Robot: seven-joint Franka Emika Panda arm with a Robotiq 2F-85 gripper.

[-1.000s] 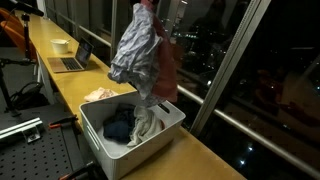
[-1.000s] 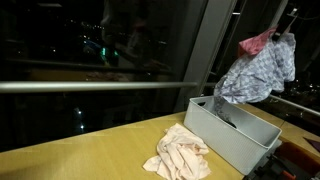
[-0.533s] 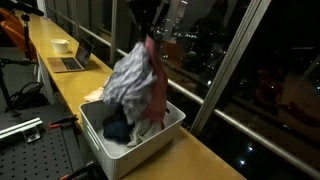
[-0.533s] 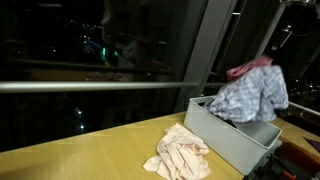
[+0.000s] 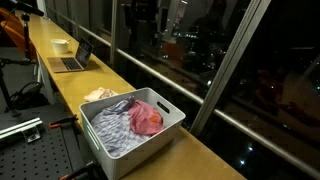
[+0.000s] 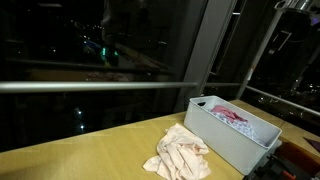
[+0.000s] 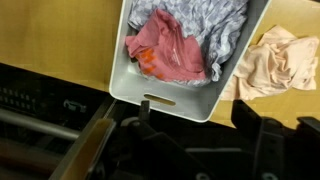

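Progress: at least four cloths lie inside the bin and one lies outside it; as I judge it, that one is what is left.
Long tan wooden surface (image 5: 205, 152): carries the bin.
White rectangular plastic bin (image 5: 100, 150): upright, with a handle slot in its end wall.
Grey patterned crumpled cloth (image 5: 108, 130): inside the bin, spread over a dark blue and a whitish one.
Pale beige crumpled cloth (image 6: 180, 152): outside the bin, heaped against its long wall.
Red crumpled cloth (image 5: 146, 117): inside the bin, bunched on top of the grey one.
Dark claw (image 5: 143, 20): high above the bin, well apart from it. Nothing shows in it, and it is spread.
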